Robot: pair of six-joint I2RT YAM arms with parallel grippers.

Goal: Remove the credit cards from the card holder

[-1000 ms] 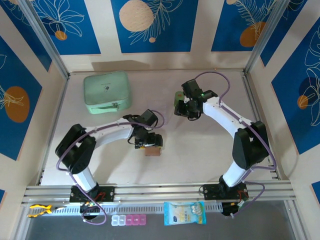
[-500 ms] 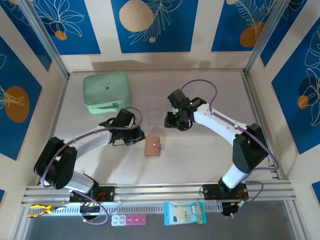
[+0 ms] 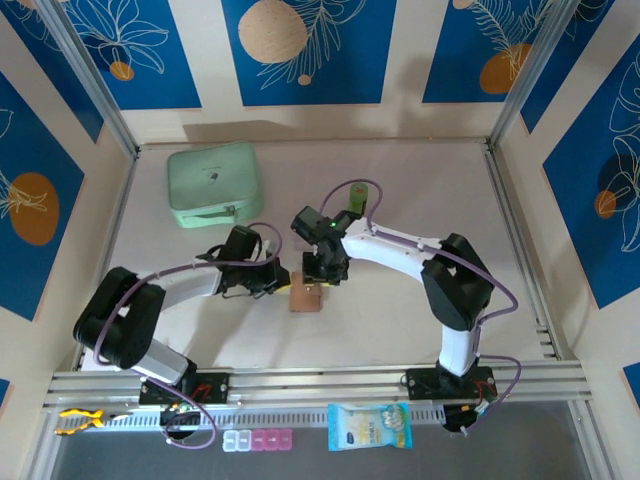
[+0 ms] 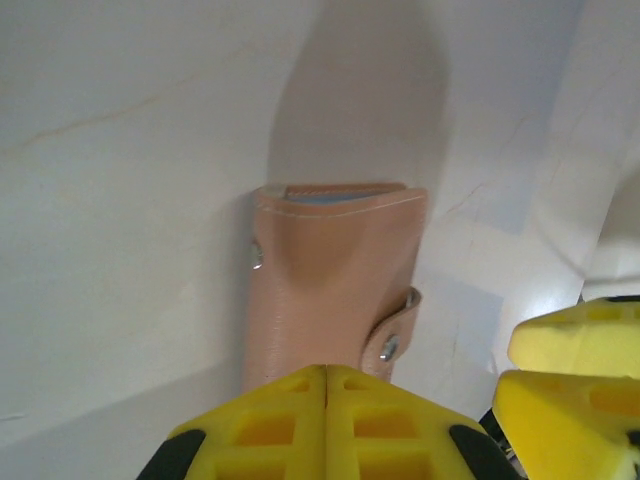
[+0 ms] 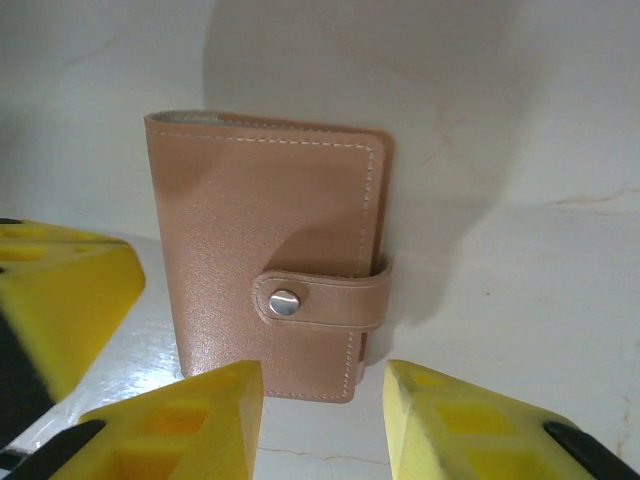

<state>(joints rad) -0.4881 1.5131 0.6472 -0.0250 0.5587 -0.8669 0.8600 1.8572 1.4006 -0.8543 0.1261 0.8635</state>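
— How far along is it?
— Barely begun. The card holder (image 5: 270, 250) lies flat on the surface (image 5: 520, 120) with its strap (image 5: 320, 300) snapped shut, and no credit cards are out.
— And the fingers?
— The left fingers (image 4: 265, 425) are pressed together at its edge. The right fingers (image 5: 450, 425) stand partly apart just beside it. Unsnapping, opening and pulling the cards all remain.

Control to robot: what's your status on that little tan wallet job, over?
Left end effector shut, at edge of tan leather card holder. Right end effector open, facing its snap strap. Holder flat, closed, strap fastened. Nothing blocking.
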